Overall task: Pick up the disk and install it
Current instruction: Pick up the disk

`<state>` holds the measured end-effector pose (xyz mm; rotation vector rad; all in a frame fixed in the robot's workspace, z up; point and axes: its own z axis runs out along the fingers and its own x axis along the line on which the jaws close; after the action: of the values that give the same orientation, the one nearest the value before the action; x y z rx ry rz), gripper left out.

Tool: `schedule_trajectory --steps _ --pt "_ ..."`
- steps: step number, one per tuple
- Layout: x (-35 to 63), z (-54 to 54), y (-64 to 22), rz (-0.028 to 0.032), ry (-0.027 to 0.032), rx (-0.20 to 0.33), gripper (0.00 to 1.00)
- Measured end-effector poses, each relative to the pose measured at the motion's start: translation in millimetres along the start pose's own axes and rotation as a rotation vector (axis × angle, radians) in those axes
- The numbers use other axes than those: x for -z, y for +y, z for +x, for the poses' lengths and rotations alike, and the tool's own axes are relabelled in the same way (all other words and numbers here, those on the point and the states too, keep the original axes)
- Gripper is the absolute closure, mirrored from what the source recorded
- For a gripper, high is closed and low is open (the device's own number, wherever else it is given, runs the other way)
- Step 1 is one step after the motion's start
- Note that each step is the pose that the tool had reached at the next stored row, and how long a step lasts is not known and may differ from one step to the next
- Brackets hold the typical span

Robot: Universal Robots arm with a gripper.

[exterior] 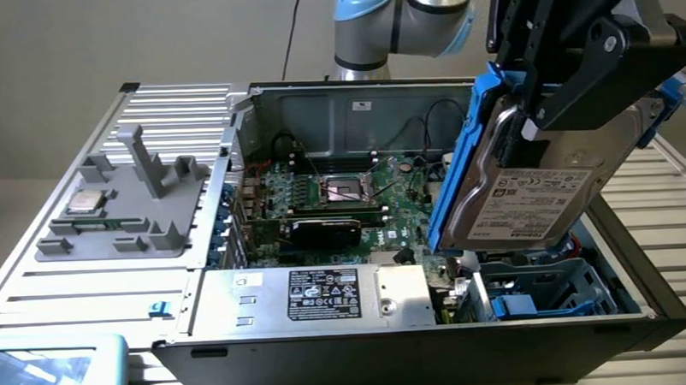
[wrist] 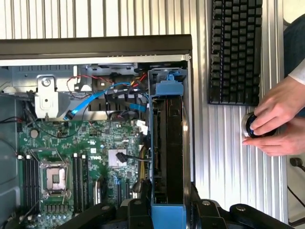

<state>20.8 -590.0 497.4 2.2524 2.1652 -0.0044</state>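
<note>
The disk (exterior: 537, 186) hangs on edge in the air, label facing out, over the right-hand end of the open computer case (exterior: 352, 102) as the exterior view has it, straight above the drive cage (exterior: 552, 288) with its blue fittings. The black pincer (exterior: 551, 100) is clamped on its upper part, jaws closed across the metal body. I'd judge the disk dense for its size, quite rigid, smooth-faced enough to slide in a loose hold, and not something to knock about; the firm edges and the blue bracket (exterior: 457, 171) look the safest places to take it, rather than the labelled face. Down below, the cage walls leave a narrow mouth, and loose blue cables (wrist: 95, 98) lie near that end of the case. The silver power supply (exterior: 312, 296) sits just beside the cage, the motherboard (exterior: 401, 212) further in. On the slatted tabletop (exterior: 83, 283), well apart, a grey fixture (exterior: 115, 222) carries a small silver chip (exterior: 86, 201). On the other side of the case lies a keyboard (wrist: 236, 47), with a person's hands (wrist: 279, 119) busy beside it.
</note>
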Motion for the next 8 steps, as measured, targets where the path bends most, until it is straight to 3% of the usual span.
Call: schedule_trajectory --steps 8 --pt "-11.1 -6.1 10.1 -0.0016 0.0003 -0.001 0.63"
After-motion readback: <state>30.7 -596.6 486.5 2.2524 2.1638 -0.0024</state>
